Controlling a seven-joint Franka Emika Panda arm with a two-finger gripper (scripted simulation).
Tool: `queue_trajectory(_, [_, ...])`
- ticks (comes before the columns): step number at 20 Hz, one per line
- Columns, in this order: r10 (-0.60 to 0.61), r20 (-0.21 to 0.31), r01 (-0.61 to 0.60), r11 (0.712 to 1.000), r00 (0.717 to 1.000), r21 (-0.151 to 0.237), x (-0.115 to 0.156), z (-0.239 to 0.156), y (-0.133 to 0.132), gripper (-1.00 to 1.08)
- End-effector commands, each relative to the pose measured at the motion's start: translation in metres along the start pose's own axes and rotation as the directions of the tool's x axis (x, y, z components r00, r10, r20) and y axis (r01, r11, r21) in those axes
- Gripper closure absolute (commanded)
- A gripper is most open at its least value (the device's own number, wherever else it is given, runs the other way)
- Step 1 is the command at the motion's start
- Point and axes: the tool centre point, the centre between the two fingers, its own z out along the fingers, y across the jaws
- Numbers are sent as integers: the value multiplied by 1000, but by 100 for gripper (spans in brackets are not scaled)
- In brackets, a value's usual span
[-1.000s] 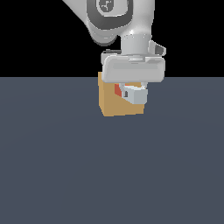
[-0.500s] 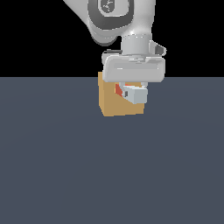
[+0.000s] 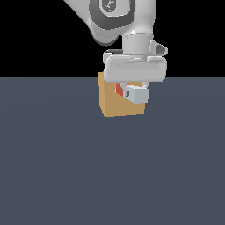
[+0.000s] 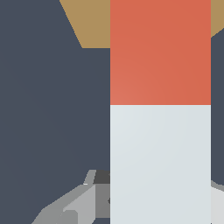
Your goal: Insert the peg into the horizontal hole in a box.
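Observation:
The tan-orange box (image 3: 115,103) stands on the dark floor in the exterior view. My gripper (image 3: 134,90) hangs in front of the box's face and is shut on the peg (image 3: 137,94). The peg's pale end faces the camera and its red-orange end (image 3: 119,89) points at the box's face. The hole is hidden behind the peg and gripper. In the wrist view the peg (image 4: 160,153) fills the middle, its red-orange end (image 4: 160,52) reaching over the box (image 4: 89,22). A finger (image 4: 78,201) shows on each side of the peg.
The dark grey floor (image 3: 66,167) stretches all round the box. The arm's hand body (image 3: 135,68) hangs above the box's top.
The peg and gripper have shifted slightly toward the box's face; the red-orange part showing in the exterior view looks a little shorter. The box has not moved.

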Motion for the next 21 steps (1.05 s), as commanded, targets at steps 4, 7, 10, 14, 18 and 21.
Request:
queue_trajectory(4, [-1,0,1,1000,1000,-5,21,-3,0,108])
queue_trajectory(7, [-1,0,1,1000,1000,-6,45,-3,0,108])
queue_trajectory(10, [-1,0,1,1000,1000,-7,74,-4,0,108])
queue_trajectory(14, [-1,0,1,1000,1000,-8,102,-4,0,108])
queue_trajectory(18, [-1,0,1,1000,1000,-8,115,-4,1,108])
queue_trajectory(21, [-1,0,1,1000,1000,-9,116,-5,2,108])
